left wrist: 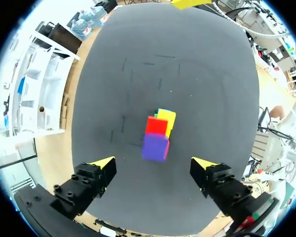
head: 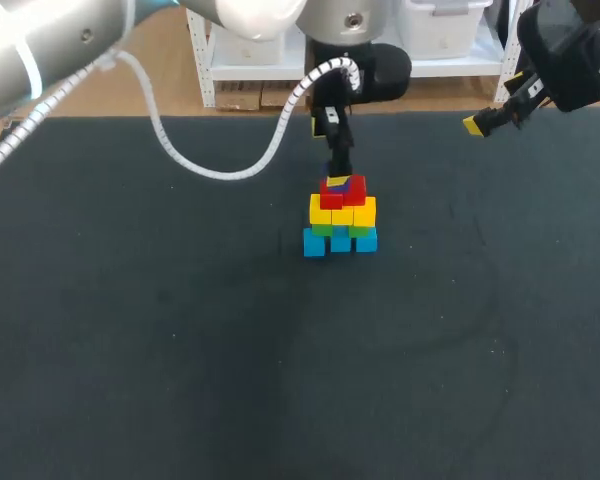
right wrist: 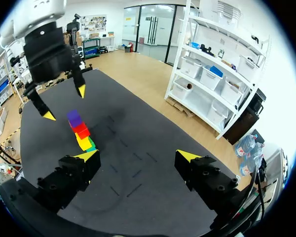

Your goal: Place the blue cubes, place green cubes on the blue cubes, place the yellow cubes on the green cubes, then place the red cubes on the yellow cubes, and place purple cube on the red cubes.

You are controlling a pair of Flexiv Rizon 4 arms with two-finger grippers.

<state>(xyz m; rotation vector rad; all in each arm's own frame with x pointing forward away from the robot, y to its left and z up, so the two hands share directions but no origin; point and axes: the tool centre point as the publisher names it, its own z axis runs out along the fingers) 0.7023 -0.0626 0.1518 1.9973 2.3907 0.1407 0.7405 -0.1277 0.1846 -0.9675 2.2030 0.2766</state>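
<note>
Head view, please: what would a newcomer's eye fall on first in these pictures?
The bright cube tower just past the middle of the dark table: blue at the base, then green, yellow, red, with a purple cube on top. My left pincer hangs open right above it; my right pincer is open, off to the side.

Your left gripper hangs just over the stack on the tabletop: 3 blue cubes showing at its base, green cubes, yellow cubes, red cubes. Your right gripper sits well apart.
</note>
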